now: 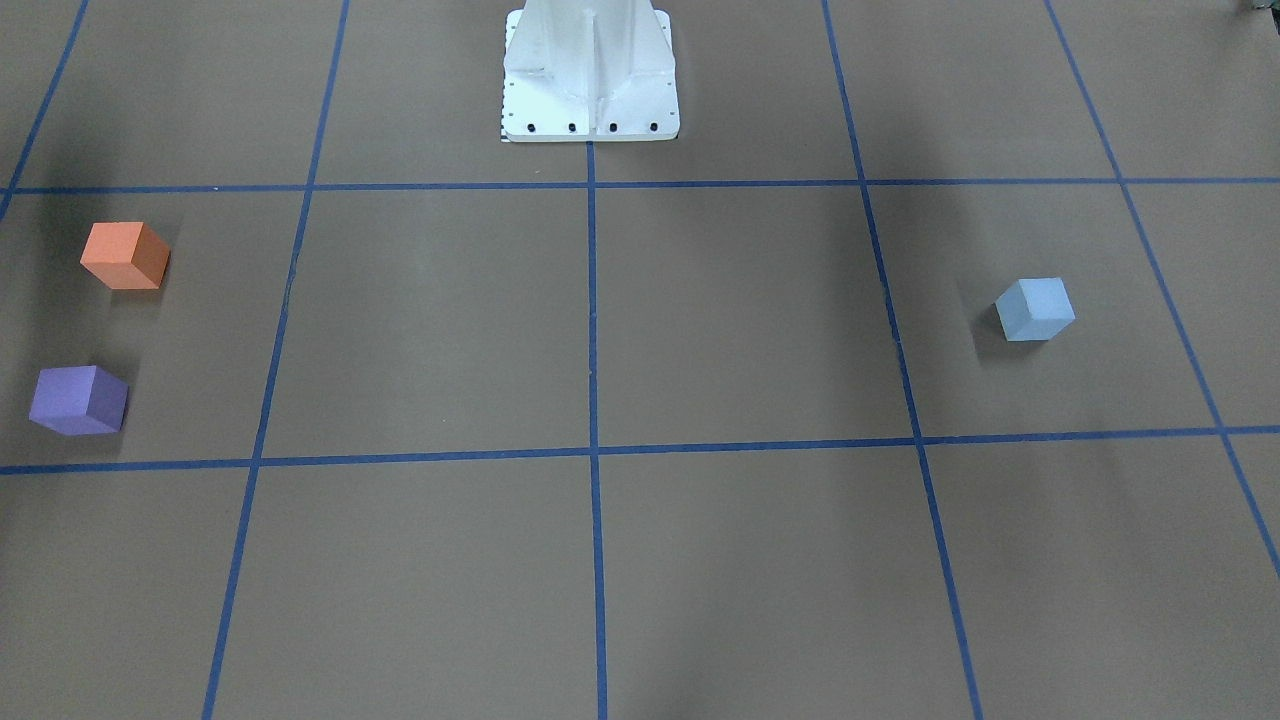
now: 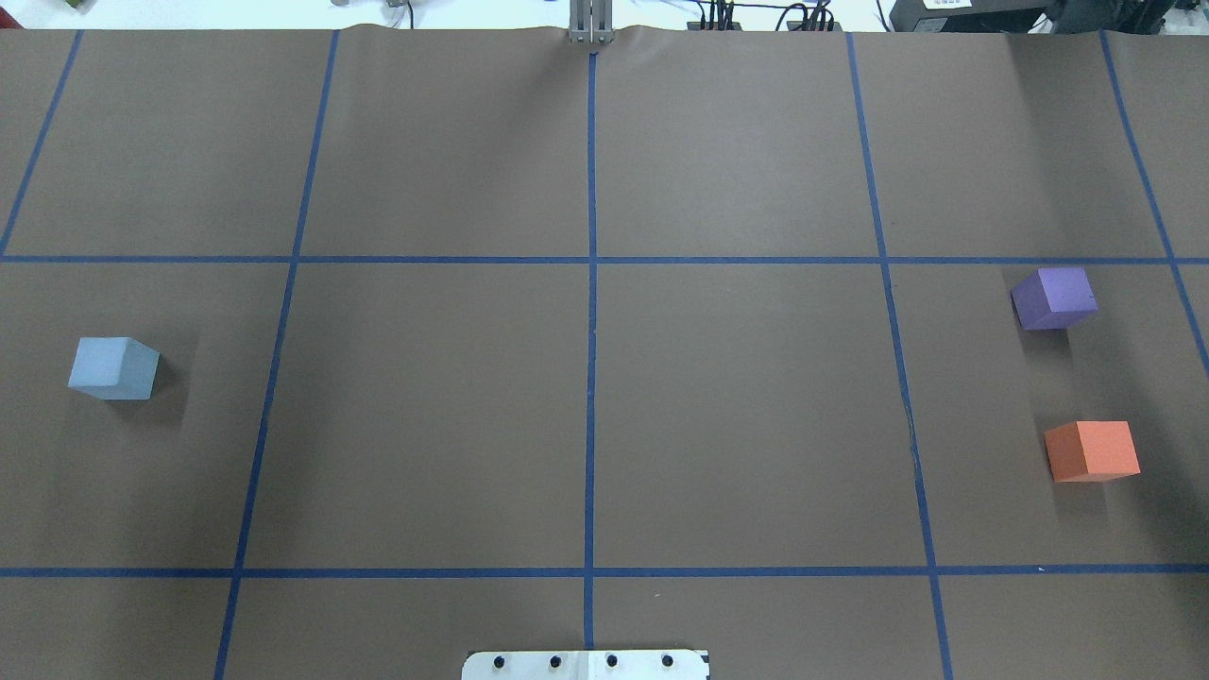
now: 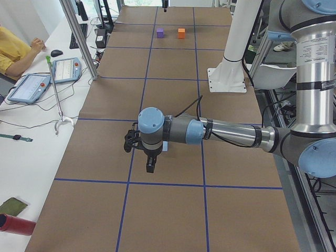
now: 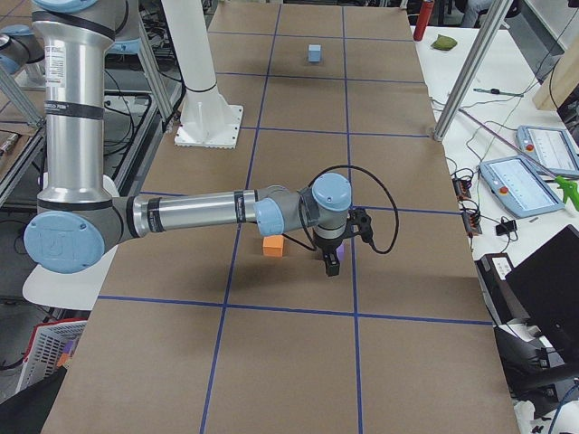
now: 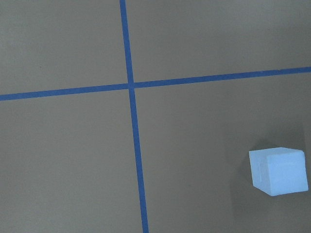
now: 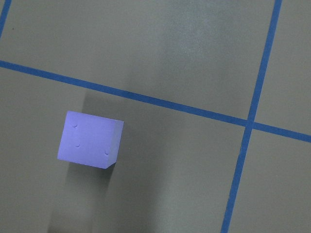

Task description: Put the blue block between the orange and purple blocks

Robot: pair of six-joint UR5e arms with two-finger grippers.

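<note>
The blue block (image 1: 1035,309) sits alone on the brown table on my left side; it also shows in the overhead view (image 2: 113,367) and at the lower right of the left wrist view (image 5: 279,171). The orange block (image 1: 125,255) and purple block (image 1: 78,399) stand a short gap apart on my right side, also in the overhead view, orange (image 2: 1091,450) and purple (image 2: 1053,297). The purple block fills the right wrist view's lower left (image 6: 91,140). My left gripper (image 3: 149,166) hangs above the table beside the blue block. My right gripper (image 4: 331,264) hangs beside the purple block. I cannot tell whether either is open or shut.
The white robot pedestal (image 1: 590,70) stands at the table's middle near edge. Blue tape lines (image 2: 591,283) grid the table. A seated operator (image 3: 13,50), tablets (image 3: 65,69) and metal posts (image 3: 79,37) line the far side. A red cylinder (image 3: 14,224) lies off the table.
</note>
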